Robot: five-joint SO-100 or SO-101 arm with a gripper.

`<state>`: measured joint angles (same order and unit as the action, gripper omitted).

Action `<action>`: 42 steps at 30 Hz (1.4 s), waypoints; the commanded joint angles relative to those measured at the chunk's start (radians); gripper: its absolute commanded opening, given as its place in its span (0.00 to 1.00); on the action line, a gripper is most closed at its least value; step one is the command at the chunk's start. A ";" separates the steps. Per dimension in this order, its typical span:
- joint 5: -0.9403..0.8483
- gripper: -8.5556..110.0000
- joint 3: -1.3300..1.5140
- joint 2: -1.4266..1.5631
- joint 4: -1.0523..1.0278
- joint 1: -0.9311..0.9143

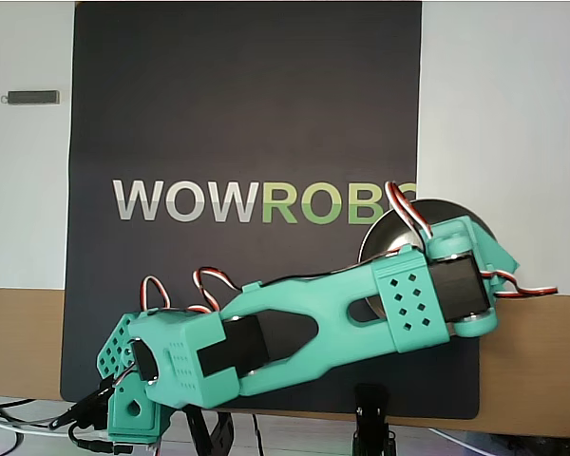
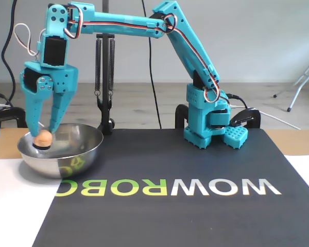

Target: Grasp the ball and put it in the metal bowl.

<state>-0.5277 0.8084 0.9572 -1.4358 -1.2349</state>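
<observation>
The metal bowl [image 2: 67, 159] sits at the left edge of the black mat in the fixed view. My gripper [image 2: 43, 135] points straight down over the bowl's left side. Its two fingers close in a V on the peach-orange ball [image 2: 43, 138], which sits at their tips just above the bowl's inside. In the overhead view only part of the metal bowl [image 1: 385, 237] shows, because my teal wrist covers most of it. The ball and the fingertips are hidden there.
A black mat [image 2: 195, 216] printed WOWROBO covers the middle of the table. My arm's base [image 2: 208, 123] stands at the mat's far edge, and a clamped spring stand [image 2: 105, 77] rises behind the bowl. A small dark bar [image 1: 33, 96] lies on the white surface.
</observation>
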 commanded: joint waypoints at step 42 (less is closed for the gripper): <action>0.075 0.42 -0.029 0.015 -0.005 0.009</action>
<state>-0.4495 0.8084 0.9572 -1.4358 -1.2349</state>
